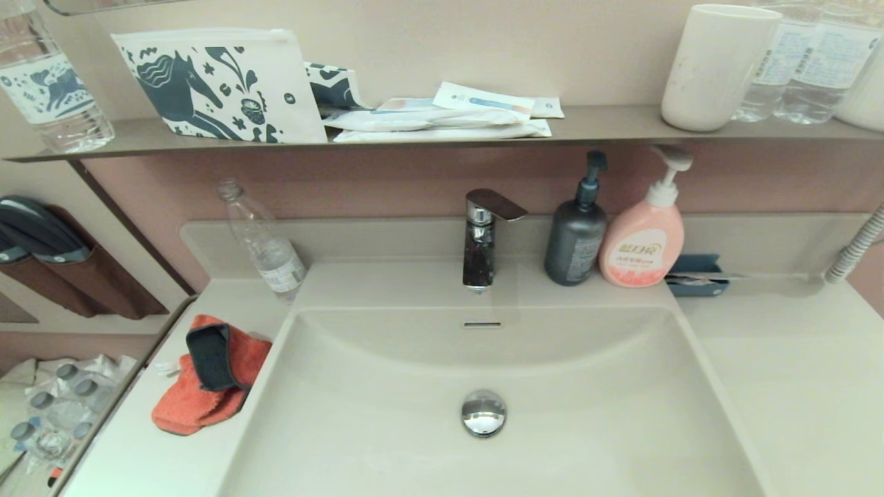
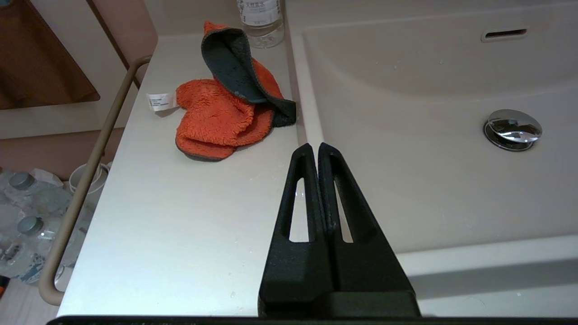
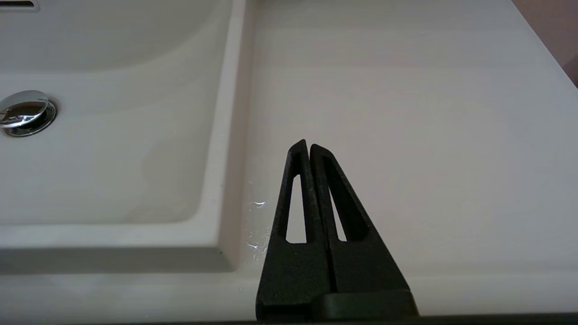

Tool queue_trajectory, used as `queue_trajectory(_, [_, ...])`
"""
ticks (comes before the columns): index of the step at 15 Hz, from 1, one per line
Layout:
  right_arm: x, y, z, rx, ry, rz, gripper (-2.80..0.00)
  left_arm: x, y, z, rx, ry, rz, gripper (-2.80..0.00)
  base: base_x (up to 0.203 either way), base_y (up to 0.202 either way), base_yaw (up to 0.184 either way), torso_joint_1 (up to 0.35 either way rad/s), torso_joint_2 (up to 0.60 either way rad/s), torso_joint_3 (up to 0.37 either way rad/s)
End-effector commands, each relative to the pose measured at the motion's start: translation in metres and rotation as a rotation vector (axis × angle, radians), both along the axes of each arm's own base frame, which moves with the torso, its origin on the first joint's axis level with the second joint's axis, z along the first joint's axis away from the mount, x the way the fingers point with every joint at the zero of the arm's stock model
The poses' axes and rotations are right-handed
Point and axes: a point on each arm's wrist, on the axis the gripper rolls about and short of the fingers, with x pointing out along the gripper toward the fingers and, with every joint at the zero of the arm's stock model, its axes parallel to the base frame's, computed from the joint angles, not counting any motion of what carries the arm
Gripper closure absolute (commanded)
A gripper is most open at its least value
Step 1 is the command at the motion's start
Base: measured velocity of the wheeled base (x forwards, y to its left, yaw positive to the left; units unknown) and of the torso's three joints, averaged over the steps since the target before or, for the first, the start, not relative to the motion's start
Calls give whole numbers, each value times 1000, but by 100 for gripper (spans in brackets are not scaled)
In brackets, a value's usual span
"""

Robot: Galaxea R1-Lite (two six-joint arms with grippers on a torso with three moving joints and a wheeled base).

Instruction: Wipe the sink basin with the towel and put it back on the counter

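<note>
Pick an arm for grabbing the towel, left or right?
Left. The towel lies on the counter left of the sink, ahead of the shut left gripper. The right gripper, also shut, hangs over the far side's counter.

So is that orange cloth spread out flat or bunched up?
Bunched up. The towel lies crumpled on the counter beside the sink basin, its dark grey side folded over the orange.

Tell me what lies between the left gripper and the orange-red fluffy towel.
Only bare off-white counter lies between the shut left gripper and the orange-red fluffy towel, as the left wrist view shows.
</note>
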Motion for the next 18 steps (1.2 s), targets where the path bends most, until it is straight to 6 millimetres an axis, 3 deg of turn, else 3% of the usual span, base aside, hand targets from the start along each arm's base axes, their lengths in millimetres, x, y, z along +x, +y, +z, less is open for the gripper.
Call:
queue_trajectory(1, [0,0,0,0,2,0,0,0,0,0,-3,3,1,0,0,0,0,0,0,0])
queue_trajectory(18, [0,0,0,19,1,-4,0,0,0,0,-25,4,3,0,0,0,0,0,0,0])
